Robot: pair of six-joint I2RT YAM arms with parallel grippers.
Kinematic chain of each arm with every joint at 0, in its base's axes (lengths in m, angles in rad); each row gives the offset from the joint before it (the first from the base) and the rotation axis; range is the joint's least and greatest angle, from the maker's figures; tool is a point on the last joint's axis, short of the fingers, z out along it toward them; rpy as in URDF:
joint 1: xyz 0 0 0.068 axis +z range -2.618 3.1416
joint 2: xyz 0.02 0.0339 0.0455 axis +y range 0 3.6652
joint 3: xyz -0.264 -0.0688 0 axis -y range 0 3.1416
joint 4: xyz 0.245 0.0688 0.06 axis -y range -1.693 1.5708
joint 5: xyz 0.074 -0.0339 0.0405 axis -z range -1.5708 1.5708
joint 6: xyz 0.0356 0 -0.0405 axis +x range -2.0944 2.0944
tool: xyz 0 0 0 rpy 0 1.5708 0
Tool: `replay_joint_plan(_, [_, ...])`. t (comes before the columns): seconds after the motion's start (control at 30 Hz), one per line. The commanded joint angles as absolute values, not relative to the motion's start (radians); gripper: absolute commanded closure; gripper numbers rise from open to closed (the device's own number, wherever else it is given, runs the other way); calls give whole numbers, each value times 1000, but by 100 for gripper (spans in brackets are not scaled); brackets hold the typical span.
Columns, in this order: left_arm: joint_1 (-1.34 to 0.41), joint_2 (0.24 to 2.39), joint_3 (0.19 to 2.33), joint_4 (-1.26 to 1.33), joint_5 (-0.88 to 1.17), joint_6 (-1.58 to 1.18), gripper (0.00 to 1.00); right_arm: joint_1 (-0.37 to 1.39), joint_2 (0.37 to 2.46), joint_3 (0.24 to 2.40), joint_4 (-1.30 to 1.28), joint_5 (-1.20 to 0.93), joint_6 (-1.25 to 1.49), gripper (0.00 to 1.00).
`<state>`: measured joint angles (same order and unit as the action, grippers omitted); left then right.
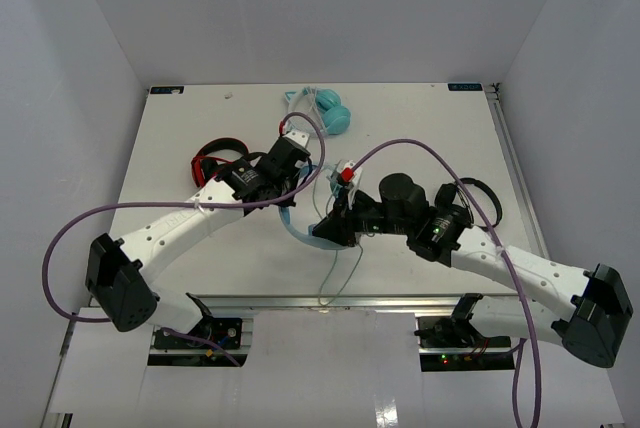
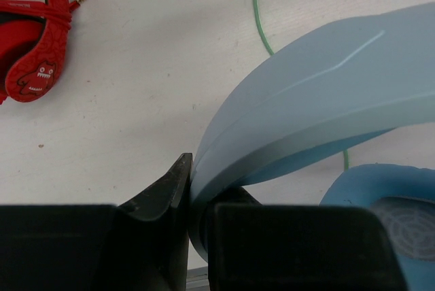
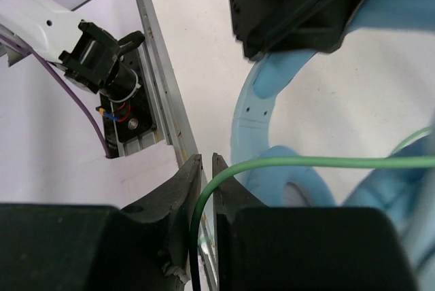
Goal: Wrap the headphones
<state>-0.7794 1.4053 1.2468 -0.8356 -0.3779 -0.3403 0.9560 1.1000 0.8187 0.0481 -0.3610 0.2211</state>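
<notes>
From above, the headphones (image 3: 246, 107) are mostly hidden – both arms cross over them at mid-bench (image 1: 420, 118), and only a pale-blue arc and a loop of thin cable (image 3: 306, 162) trailing towards the near rail show. In the left wrist view the cups are cut off; only one padded cup shows, at the lower right corner.

The left claw (image 2: 190, 182) is pinched tight on the wide band (image 2: 306, 94), its fingers pressed to either face with no gap showing. The right claw (image 3: 206, 162) stands nearly closed, a sliver between the fingertips – the green cable curves in from the right and drops down between them, held there. Beyond it lie the blue band and a cup, with the left claw's dark body over them.

A red pair (image 2: 41, 53) lies well apart to the left, flat on the bench. A teal pair (image 1: 332, 116) sits near the far edge. A black hoop (image 1: 480, 193) beside the right arm is hard to make out.
</notes>
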Motion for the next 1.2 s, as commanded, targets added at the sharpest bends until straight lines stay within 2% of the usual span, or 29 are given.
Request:
replay_joint_plan(0.0, [-761, 1334, 1369, -779, -396, -444, 100, 1017, 1036, 784, 189, -342, 246, 82])
replay_joint_plan(0.37, [-762, 1257, 1395, -720, -355, -520, 100, 1148, 1043, 704, 259, -84, 222, 82])
replay_joint_plan(0.73, [-761, 1173, 1362, -695, -364, -566, 100, 1212, 1114, 616, 519, 185, 199, 82])
replay_joint_plan(0.83, [-761, 1156, 1365, -691, -368, -578, 100, 1212, 1136, 570, 635, 212, 207, 81])
replay_joint_plan(0.97, [-761, 1138, 1367, -691, -361, -604, 100, 1213, 1168, 505, 841, 208, 201, 76])
replay_joint_plan(1.17, [-762, 1116, 1360, -673, -365, -622, 100, 1212, 1237, 445, 1154, 97, 139, 69])
